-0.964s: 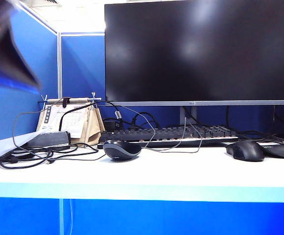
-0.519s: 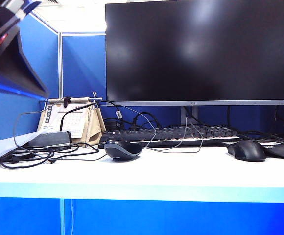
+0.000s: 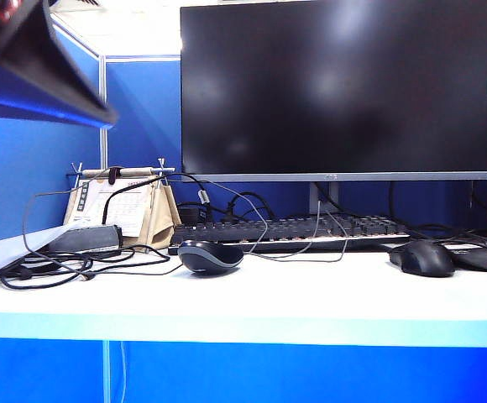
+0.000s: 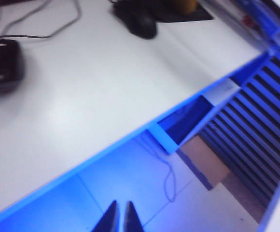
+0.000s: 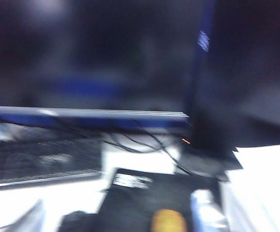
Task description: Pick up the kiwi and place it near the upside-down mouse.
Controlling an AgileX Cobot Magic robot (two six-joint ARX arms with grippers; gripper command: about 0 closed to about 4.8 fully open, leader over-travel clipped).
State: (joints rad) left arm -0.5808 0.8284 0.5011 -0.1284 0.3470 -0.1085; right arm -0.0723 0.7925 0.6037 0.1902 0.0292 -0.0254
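A wide black monitor [image 3: 336, 88] fills the upper right of the exterior view, standing at the back of a white desk [image 3: 311, 298] with blue partition walls behind it. A black keyboard [image 3: 290, 231] lies along the foot of the monitor, crossed by loose cables. At about ten o'clock from the desk's middle stands a small desk calendar [image 3: 122, 206], with a grey flat device [image 3: 80, 238] and coiled black wires just beside it.

The upside-down mouse [image 3: 211, 256], black with a light grey band, rests on the desk in front of the keyboard's left end. An all-black mouse [image 3: 426, 258] sits well apart from it, at three o'clock, beside a dark mouse pad [image 3: 483, 260].

The kiwi [image 5: 169, 221] appears in the right wrist view as a blurred brown-tan oval on that dark pad; in the left wrist view it is an orange-brown shape [image 4: 184, 5] just beyond the all-black mouse [image 4: 141, 21].

A dark, blurred arm part [image 3: 38, 59] hangs at eleven o'clock in the exterior view, high above the desk.

The left gripper [image 4: 120, 220] hovers off the desk's front edge, over the blue floor area, its two fingertips [image 4: 130, 218] nearly together with nothing between them. The right gripper's jaws are apart.
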